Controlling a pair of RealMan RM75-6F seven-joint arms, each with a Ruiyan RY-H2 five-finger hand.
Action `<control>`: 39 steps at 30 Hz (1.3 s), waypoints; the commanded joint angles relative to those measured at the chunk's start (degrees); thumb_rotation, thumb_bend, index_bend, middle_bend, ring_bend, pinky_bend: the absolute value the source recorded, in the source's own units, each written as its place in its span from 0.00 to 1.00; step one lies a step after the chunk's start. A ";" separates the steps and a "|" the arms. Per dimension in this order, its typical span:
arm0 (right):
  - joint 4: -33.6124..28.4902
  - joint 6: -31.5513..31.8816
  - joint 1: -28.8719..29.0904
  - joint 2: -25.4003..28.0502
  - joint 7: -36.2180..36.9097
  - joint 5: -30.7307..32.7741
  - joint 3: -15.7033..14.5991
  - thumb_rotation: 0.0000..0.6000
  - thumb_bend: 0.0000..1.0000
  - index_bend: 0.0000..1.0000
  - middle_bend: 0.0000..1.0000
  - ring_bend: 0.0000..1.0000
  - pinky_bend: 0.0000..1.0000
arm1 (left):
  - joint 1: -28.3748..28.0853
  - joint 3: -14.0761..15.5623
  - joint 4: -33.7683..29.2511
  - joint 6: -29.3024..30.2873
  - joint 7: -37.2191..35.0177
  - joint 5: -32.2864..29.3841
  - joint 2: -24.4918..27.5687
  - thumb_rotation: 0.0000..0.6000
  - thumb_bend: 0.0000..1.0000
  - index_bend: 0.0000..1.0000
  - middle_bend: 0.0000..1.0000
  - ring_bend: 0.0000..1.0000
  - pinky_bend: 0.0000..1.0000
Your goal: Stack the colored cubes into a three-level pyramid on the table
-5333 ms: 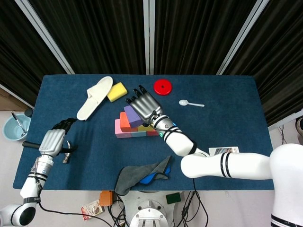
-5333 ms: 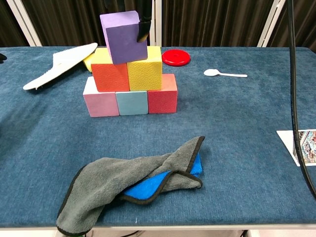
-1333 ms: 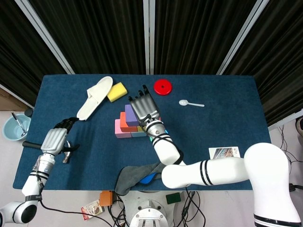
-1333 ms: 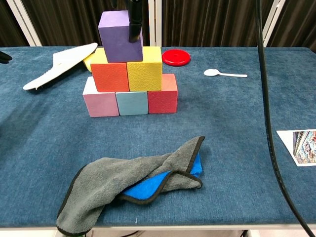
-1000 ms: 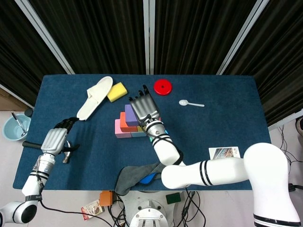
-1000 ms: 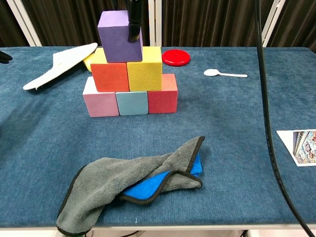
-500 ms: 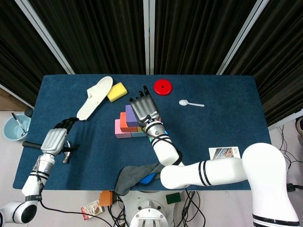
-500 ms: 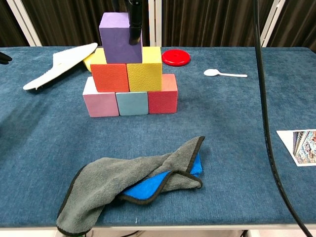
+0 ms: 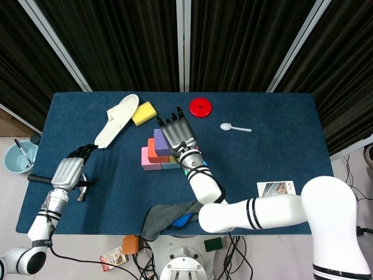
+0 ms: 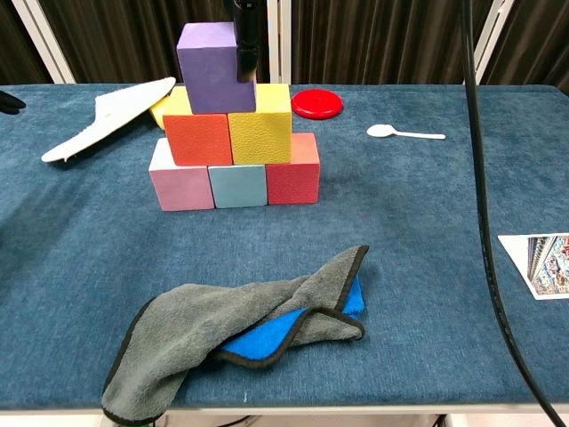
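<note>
Six cubes are being shown stacked as a pyramid near the middle of the blue table [image 10: 462, 267]. At the bottom, a pink cube [image 10: 180, 184], a light blue cube [image 10: 238, 186] and a red cube [image 10: 293, 177] are sitting in a row, side touching side. On them an orange cube [image 10: 197, 139] and a yellow cube [image 10: 261, 132] are resting side by side, and a purple cube [image 10: 213, 68] is standing on top of that pair.

The purple cube is being touched on its right face by a dark finger of the right hand [image 9: 176, 135], which is being seen from above spread over the stack, its fingers fanned and reaching toward the far side. Whether the cube is actually being gripped cannot be told from either view.

The left hand [image 9: 67, 171] is being held near the left edge of the table, its fingers extended and slightly apart, with nothing in it; a black-handled hammer [image 9: 58, 182] is lying beneath it.

Behind the stack, a white slipper [image 10: 108, 116], a yellow sponge [image 9: 144, 112], a red disc [image 10: 317, 103] and a white spoon [image 10: 404, 133] are lying on the table. In front, a grey cloth [image 10: 231, 334] is lying crumpled with its blue underside showing, and a printed card [image 10: 539, 263] is lying at the right edge.
</note>
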 commanded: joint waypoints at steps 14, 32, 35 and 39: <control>-19.43 4.86 -20.35 19.30 18.40 -25.32 -5.54 1.00 0.03 0.03 0.16 0.06 0.00 | 2.69 -1.59 -0.29 6.35 3.16 -0.87 5.36 1.00 0.17 0.11 0.09 0.09 0.17; 2.76 17.69 -60.87 28.17 66.37 -76.27 -25.99 1.00 0.17 0.00 0.06 0.00 0.00 | 14.89 3.94 5.60 24.48 -1.10 9.44 6.36 1.00 0.18 0.14 0.09 0.09 0.16; 7.40 22.03 -65.94 25.28 70.41 -78.72 -27.11 1.00 0.17 0.00 0.05 0.00 0.00 | 16.61 4.90 4.93 26.74 -0.46 10.94 5.92 1.00 0.18 0.14 0.09 0.09 0.16; 12.45 26.59 -71.52 21.98 73.50 -81.48 -28.38 1.00 0.17 0.00 0.05 0.00 0.00 | 18.04 6.31 3.45 28.21 1.65 13.10 5.66 1.00 0.18 0.14 0.09 0.09 0.16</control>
